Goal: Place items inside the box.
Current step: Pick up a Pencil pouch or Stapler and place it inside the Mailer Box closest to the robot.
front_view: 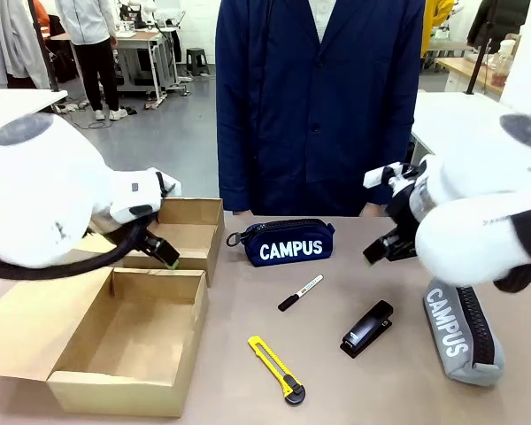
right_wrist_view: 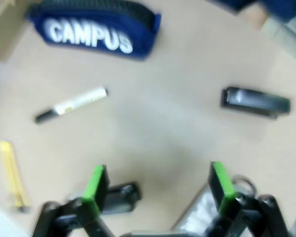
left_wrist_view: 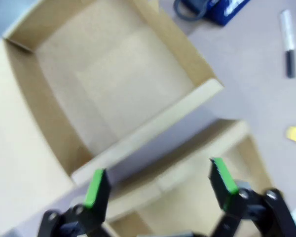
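Two open cardboard boxes stand at the left, a near box and a far box. My left gripper hangs open over the edge between them; in the left wrist view the left gripper has nothing between its green pads. A navy "CAMPUS" pouch, a white marker, a black stapler, a yellow utility knife and a grey "CAMPUS" pouch lie on the table. My right gripper hovers open above the stapler, holding nothing.
A person in a navy coat stands at the far edge. Another black oblong thing lies to the right of the navy pouch in the right wrist view. Bare table lies between the boxes and the items.
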Available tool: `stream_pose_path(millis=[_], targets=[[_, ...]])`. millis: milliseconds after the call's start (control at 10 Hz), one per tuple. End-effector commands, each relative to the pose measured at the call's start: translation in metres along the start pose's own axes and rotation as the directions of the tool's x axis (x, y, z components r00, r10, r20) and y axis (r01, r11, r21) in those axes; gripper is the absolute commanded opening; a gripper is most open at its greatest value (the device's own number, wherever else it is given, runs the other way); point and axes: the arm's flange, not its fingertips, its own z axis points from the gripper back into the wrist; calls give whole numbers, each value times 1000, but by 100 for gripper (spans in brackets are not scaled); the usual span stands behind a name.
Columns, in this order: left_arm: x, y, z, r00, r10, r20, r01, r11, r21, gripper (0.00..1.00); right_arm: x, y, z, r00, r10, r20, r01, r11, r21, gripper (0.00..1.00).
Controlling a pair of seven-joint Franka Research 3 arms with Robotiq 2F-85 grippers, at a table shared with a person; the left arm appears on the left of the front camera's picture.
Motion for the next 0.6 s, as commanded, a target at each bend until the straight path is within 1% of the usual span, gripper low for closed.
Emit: stream_pose_path(millis=[0, 100, 200, 300, 400, 500], targets=[[11, 9, 85, 984, 177, -8, -177, 980, -91, 100, -4, -19, 97, 958, -282, 54, 270, 949, 162, 100], [4, 20, 115, 978, 209, 6, -202, 953, -224, 100, -23, -43, 132, 929, -370, 24, 346, 888, 303, 100], [-9, 43, 141, 966, 256, 26, -223, 885, -408, 100, -50, -80, 158, 863, -503, 44, 442, 795, 416, 100], [-31, 84, 164, 913, 403, 58, -308, 777, -550, 100, -89, -126, 178, 753, -657, 42, 529, 643, 554, 100], [-56, 132, 170, 797, 601, 58, -456, 661, -596, 100, -127, -163, 188, 644, -764, 44, 572, 519, 635, 100], [-91, 184, 168, 650, 760, 10, -543, 473, -694, 100, -161, -194, 196, 534, -843, 65, 596, 430, 678, 100]])
